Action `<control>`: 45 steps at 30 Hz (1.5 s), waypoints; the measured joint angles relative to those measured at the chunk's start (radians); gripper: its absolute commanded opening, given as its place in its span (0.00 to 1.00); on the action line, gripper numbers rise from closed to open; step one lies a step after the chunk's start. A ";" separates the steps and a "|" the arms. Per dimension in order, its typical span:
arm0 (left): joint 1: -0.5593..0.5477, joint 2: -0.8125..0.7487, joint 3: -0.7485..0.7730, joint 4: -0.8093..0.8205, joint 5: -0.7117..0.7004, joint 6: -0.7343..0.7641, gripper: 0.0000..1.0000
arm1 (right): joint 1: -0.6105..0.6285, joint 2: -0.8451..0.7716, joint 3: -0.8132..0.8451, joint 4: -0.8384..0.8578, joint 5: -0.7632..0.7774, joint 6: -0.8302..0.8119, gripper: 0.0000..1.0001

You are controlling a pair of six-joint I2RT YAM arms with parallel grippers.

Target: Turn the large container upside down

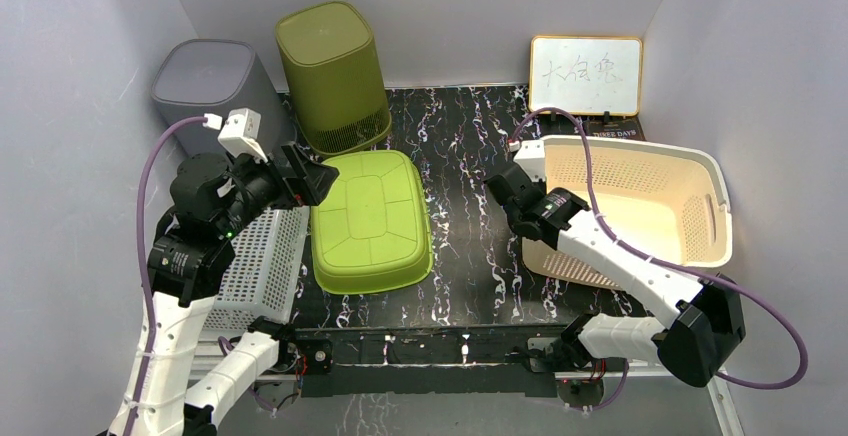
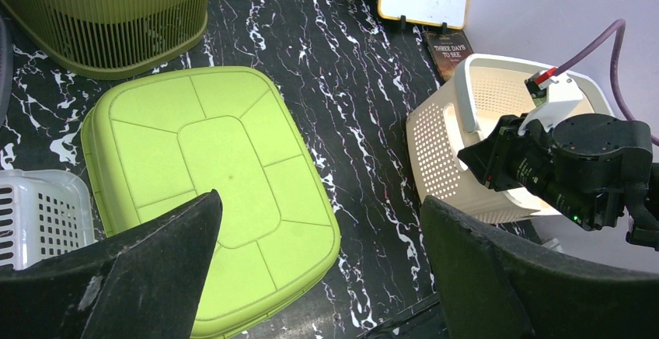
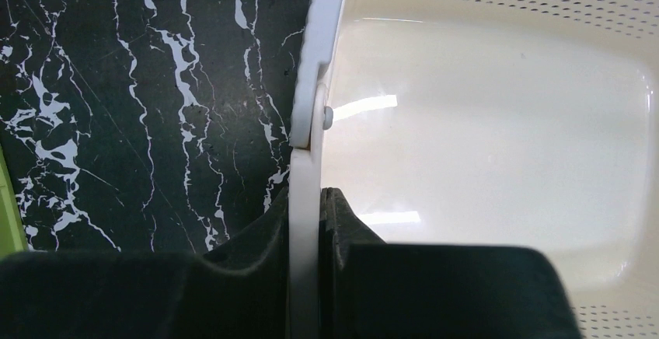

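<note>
A large cream plastic basket (image 1: pixel 625 171) with perforated walls and a smooth, glossy bottom sits with its opening facing up. One rim edge stands clamped inside the right pincer (image 3: pixel 307 207), and the hollow spreads out beyond its fingertips.

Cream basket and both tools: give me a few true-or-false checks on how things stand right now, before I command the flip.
1. The right tool is shut on the rim of the cream basket. True.
2. The cream basket is already upside down. False: it sits open side up, with its inside showing.
3. The left tool is open and holds nothing. True.
4. The lime-green tub stands open side up. False: it lies bottom up on the table.
5. The whiteboard lies flat inside the cream basket. False: it stands upright behind the basket.
</note>
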 measured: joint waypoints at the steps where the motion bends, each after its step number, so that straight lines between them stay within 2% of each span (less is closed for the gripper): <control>1: 0.000 -0.001 0.000 0.000 -0.001 0.000 0.98 | -0.001 -0.001 0.000 -0.002 -0.001 0.000 0.00; 6: 0.000 -0.002 0.001 0.000 -0.003 0.000 0.98 | -0.003 -0.006 0.028 -0.007 -0.060 -0.002 0.00; 10: 0.000 -0.002 0.003 -0.003 -0.005 0.000 0.98 | -0.007 -0.022 0.132 0.003 -0.150 0.021 0.00; 15: 0.000 -0.003 0.011 -0.013 -0.011 0.000 0.98 | -0.007 -0.038 0.267 0.154 -0.241 0.047 0.00; 20: 0.000 -0.003 0.048 -0.041 -0.017 0.003 0.98 | -0.006 -0.034 0.320 0.391 -0.291 0.109 0.00; 29: 0.000 -0.012 0.124 -0.071 -0.030 0.011 0.98 | -0.007 0.064 0.301 0.901 -0.348 0.207 0.00; 37: 0.000 -0.019 0.165 -0.116 -0.046 0.024 0.98 | -0.061 0.145 0.166 1.308 -0.439 0.346 0.00; 45: 0.000 -0.026 0.183 -0.132 -0.051 0.028 0.98 | -0.251 0.249 -0.107 1.753 -0.513 0.623 0.00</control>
